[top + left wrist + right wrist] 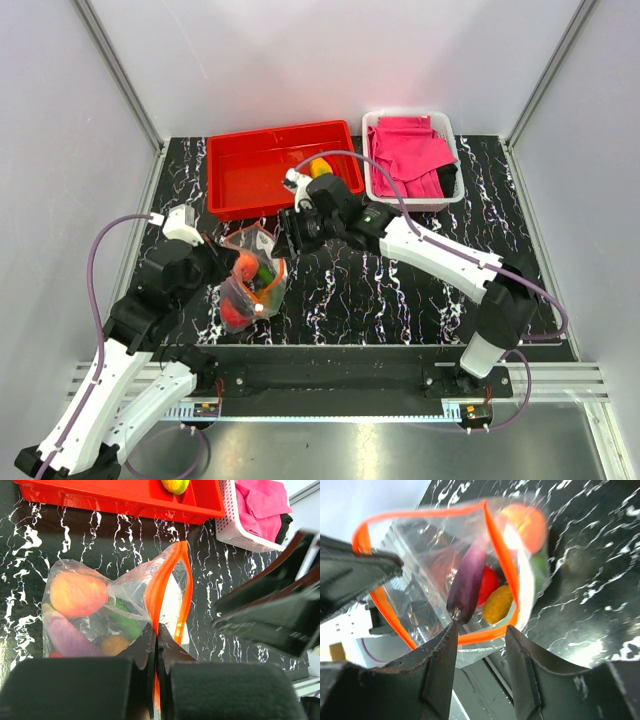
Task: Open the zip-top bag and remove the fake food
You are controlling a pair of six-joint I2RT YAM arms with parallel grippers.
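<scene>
The zip-top bag (252, 278) hangs above the black marbled table between the arms, its mouth held open. My left gripper (157, 627) is shut on the bag's orange zip strip (159, 587) at one side of the mouth. In the right wrist view my right gripper (481, 627) is open, its fingers either side of the opposite edge of the strip (485, 637), not pinching it. The fake food is inside the bag: a purple eggplant (467, 582), a red fruit (488, 584), a brown kiwi (497, 605) and an orange (522, 522).
A red tray (250, 170) stands at the back with a yellow-orange mango (320, 167) in it. A white basket (440, 122) with pink cloths (410, 145) stands at the back right. The right gripper (270, 610) hangs close to the right of the bag mouth.
</scene>
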